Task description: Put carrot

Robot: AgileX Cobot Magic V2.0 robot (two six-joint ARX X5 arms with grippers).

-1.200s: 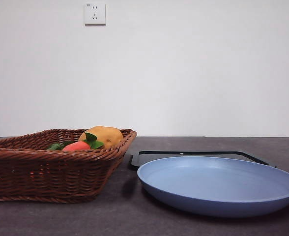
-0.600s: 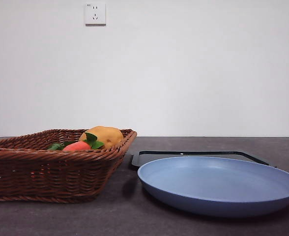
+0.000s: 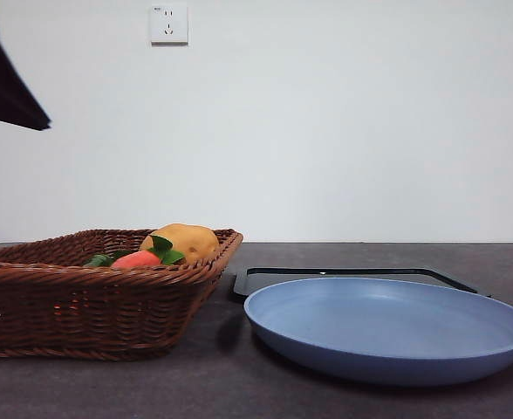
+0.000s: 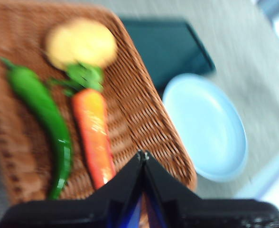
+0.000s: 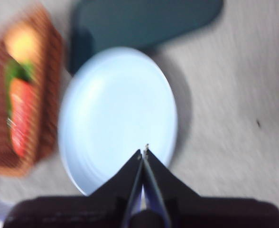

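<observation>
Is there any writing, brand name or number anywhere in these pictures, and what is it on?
No text can be read anywhere.
The wall socket has a tiny dark mark at its top left corner, too small to read.
The carrot, potato, green pepper, basket, blue plate and dark tray show no labels.
</observation>
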